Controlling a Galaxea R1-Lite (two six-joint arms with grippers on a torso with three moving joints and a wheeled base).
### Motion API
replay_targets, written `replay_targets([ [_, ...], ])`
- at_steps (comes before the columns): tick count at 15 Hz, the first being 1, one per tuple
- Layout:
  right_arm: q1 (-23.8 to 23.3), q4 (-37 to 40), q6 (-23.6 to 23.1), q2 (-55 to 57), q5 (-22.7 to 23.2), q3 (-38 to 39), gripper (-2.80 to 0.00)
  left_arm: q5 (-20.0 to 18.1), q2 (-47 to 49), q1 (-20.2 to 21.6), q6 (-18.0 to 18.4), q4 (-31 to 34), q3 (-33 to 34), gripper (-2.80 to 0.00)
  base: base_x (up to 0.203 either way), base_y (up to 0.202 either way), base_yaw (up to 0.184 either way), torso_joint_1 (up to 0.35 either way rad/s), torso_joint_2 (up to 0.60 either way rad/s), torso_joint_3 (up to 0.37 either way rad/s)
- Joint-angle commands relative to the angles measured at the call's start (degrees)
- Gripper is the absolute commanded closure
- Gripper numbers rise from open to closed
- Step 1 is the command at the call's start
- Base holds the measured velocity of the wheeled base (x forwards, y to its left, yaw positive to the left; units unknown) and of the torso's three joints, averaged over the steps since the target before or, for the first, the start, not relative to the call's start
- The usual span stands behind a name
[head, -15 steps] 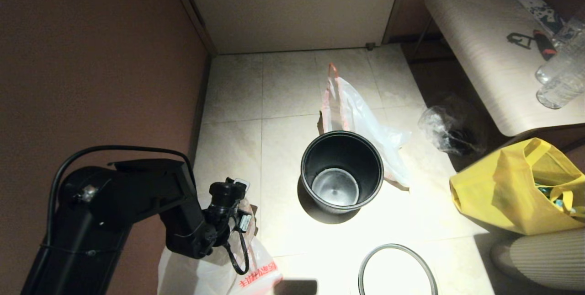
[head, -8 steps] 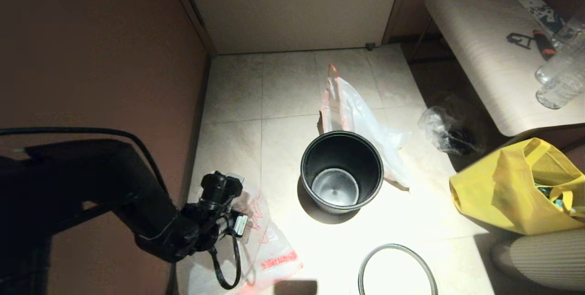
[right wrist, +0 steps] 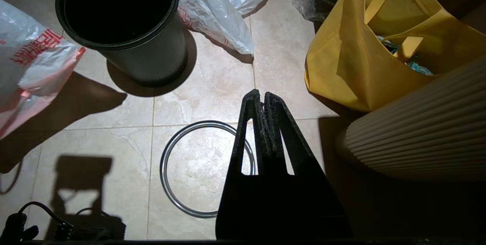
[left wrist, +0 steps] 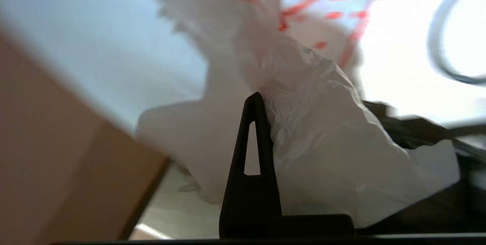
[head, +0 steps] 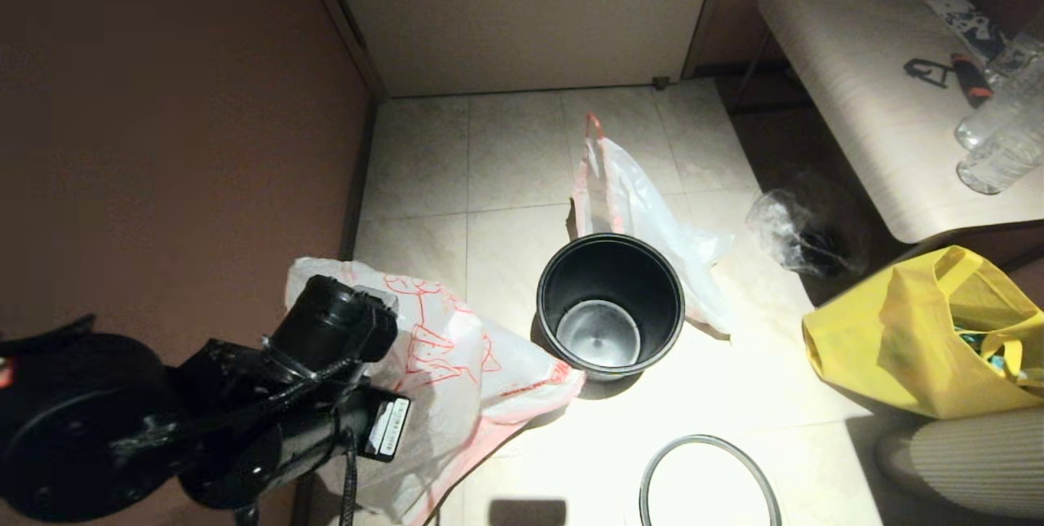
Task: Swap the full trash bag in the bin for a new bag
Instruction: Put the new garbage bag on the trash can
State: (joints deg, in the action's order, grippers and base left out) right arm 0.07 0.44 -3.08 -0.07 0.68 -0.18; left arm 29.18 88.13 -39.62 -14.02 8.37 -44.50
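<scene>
Left hand (left wrist: 262, 102) is clamped tight on the new bag (head: 457, 363), holding it up just left of the bin (head: 610, 306), which stands bare on the floor. Old full trash bag (head: 636, 208) lies behind the bin and the grey hoop (head: 708, 481) sits in front, so emptying looks done; lining and re-hooping remain. Right hand (right wrist: 262, 98), pinched shut on nothing, hangs over the hoop.
</scene>
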Motion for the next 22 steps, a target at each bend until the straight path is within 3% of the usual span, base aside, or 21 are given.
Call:
replay_targets([
  [1,0.0,0.0,-0.1,0.0,0.0,0.0,0.0,0.6,-7.0,-9.4,-4.4,10.8,-7.5,0.0,0.0,0.0,0.0,0.0,0.0,0.0],
  [3,0.0,0.0,0.0,0.0,0.0,0.0,0.0,1.0,-3.7,-12.5,-6.2,14.3,-15.3,0.0,0.0,0.0,0.0,0.0,0.0,0.0],
  [7,0.0,0.0,0.0,0.0,0.0,0.0,0.0,1.2,11.2,-16.2,-6.6,15.4,-36.0,0.0,0.0,0.0,0.0,0.0,0.0,0.0],
  [10,0.0,0.0,-0.1,0.0,0.0,0.0,0.0,2.2,27.1,-17.0,-3.3,15.7,-56.5,0.0,0.0,0.0,0.0,0.0,0.0,0.0],
  [12,0.0,0.0,0.0,0.0,0.0,0.0,0.0,3.6,38.5,-17.0,1.7,14.3,-63.8,0.0,0.0,0.0,0.0,0.0,0.0,0.0],
  [14,0.0,0.0,0.0,0.0,0.0,0.0,0.0,5.2,48.9,-16.8,7.5,5.4,-66.7,0.0,0.0,0.0,0.0,0.0,0.0,0.0],
  [19,0.0,0.0,0.0,0.0,0.0,0.0,0.0,6.3,67.7,-10.8,25.2,-37.6,-68.8,0.0,0.0,0.0,0.0,0.0,0.0,0.0],
  [20,0.0,0.0,0.0,0.0,0.0,0.0,0.0,6.4,69.4,-8.7,28.3,-43.0,-68.9,0.0,0.0,0.0,0.0,0.0,0.0,0.0],
  [22,0.0,0.0,0.0,0.0,0.0,0.0,0.0,6.2,70.4,-6.8,29.5,-45.3,-69.0,0.0,0.0,0.0,0.0,0.0,0.0,0.0],
])
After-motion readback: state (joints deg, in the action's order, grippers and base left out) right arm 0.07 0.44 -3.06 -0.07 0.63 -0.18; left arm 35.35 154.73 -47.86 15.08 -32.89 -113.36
